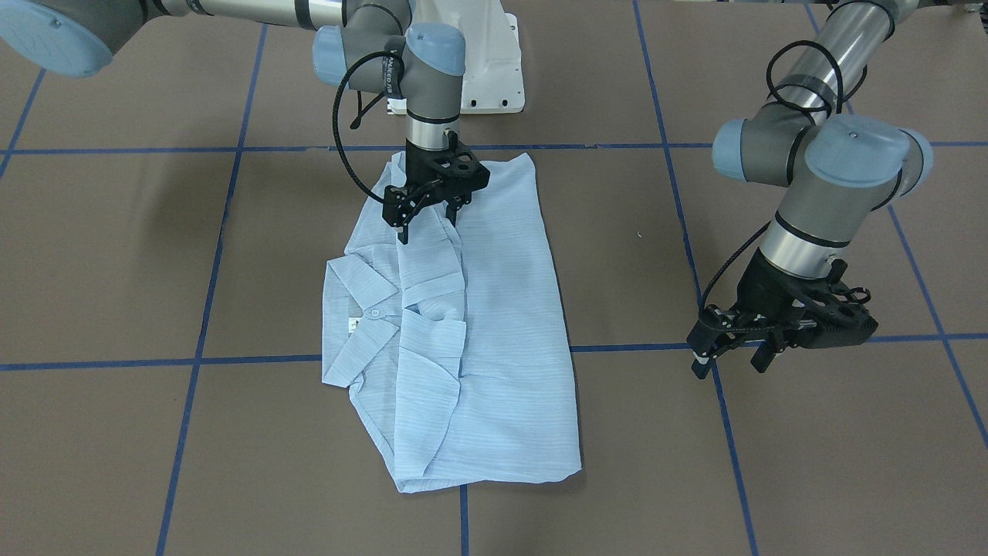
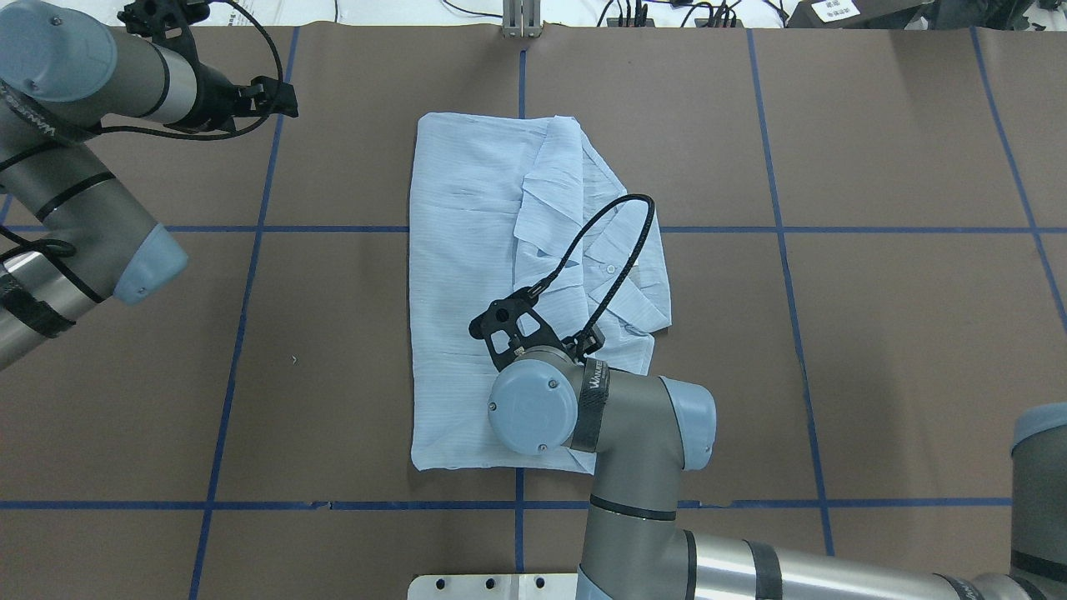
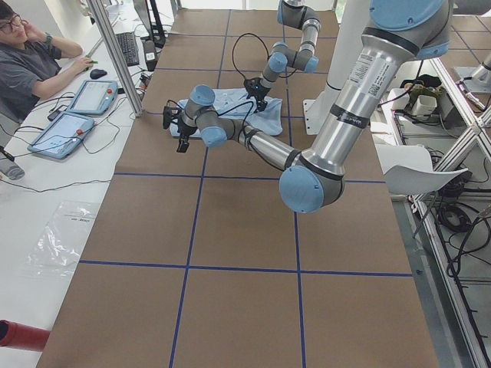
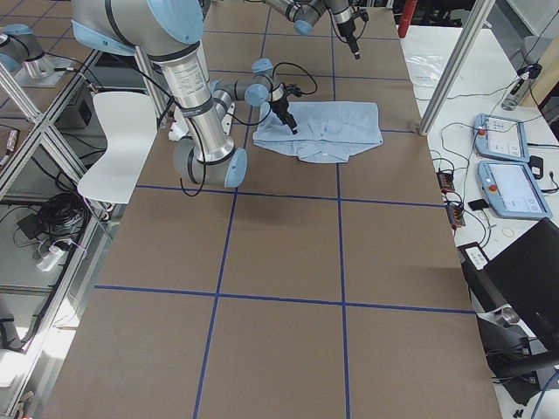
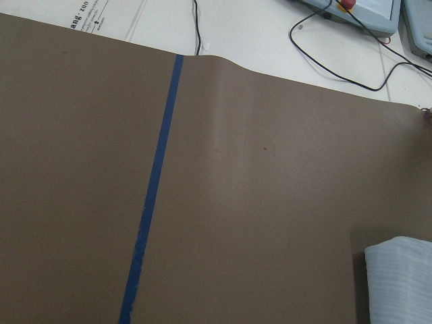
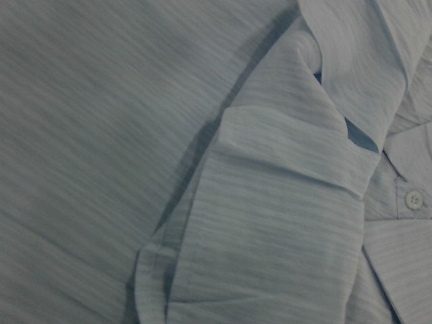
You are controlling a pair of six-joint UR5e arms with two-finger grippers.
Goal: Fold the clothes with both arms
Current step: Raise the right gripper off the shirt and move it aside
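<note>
The clothes are one pale-blue striped shirt (image 1: 502, 324), lying folded into a long rectangle on the brown table. Its collar (image 1: 363, 309) faces up and its sleeves are folded over the front. In the overhead view the shirt (image 2: 458, 275) fills the table's middle. My right gripper (image 1: 428, 222) hangs open just over the shirt's near end beside a folded sleeve, with nothing between its fingers. The right wrist view shows only a sleeve fold (image 6: 283, 202) and a button. My left gripper (image 1: 730, 363) hovers open and empty over bare table, well clear of the shirt. A shirt corner (image 5: 401, 277) shows in the left wrist view.
Blue tape lines (image 1: 193, 361) cross the brown table in a grid. The white pedestal base (image 1: 486, 69) stands just behind the shirt. A person (image 3: 31, 61) sits at a side desk with two tablets (image 3: 69, 126). A white chair (image 4: 113, 148) stands beside the table.
</note>
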